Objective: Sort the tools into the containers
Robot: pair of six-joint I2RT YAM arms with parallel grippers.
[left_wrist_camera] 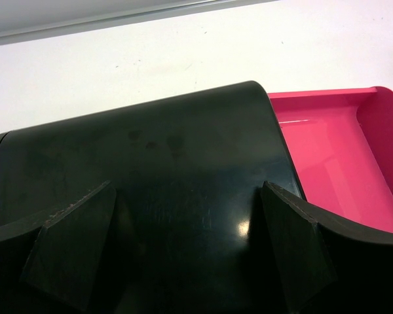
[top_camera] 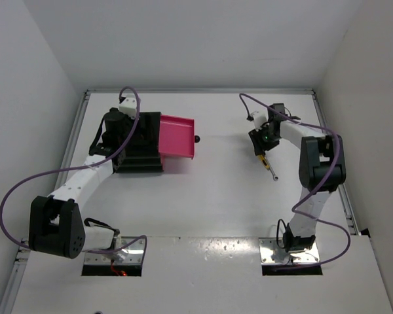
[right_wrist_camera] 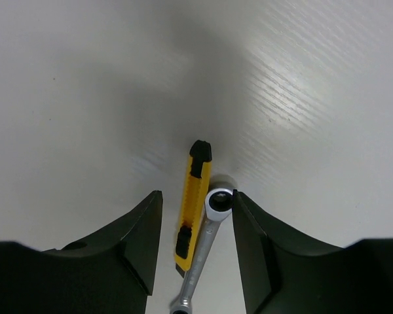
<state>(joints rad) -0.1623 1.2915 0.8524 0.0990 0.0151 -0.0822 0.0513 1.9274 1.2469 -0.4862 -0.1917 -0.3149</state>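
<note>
A yellow-handled tool (right_wrist_camera: 195, 196) and a thin silver wrench (right_wrist_camera: 207, 241) lie side by side on the white table. My right gripper (right_wrist_camera: 196, 229) is open and straddles both. The wrench's ring head touches its right finger (right_wrist_camera: 252, 242), while a gap stays between the left finger and the yellow tool. From above, the right gripper (top_camera: 262, 148) hovers over the yellow tool (top_camera: 262, 157) and the wrench (top_camera: 272, 172) at the right. My left gripper (left_wrist_camera: 183, 242) is wide open over the top of the black cabinet (left_wrist_camera: 150, 150). One pink drawer (left_wrist_camera: 334, 157) is pulled out and holds nothing.
In the top view the cabinet (top_camera: 141, 160) stands at the back left with the open drawer (top_camera: 177, 136) and its black knob (top_camera: 197, 139) pointing right. White walls close in the table on three sides. Purple cables loop off both arms.
</note>
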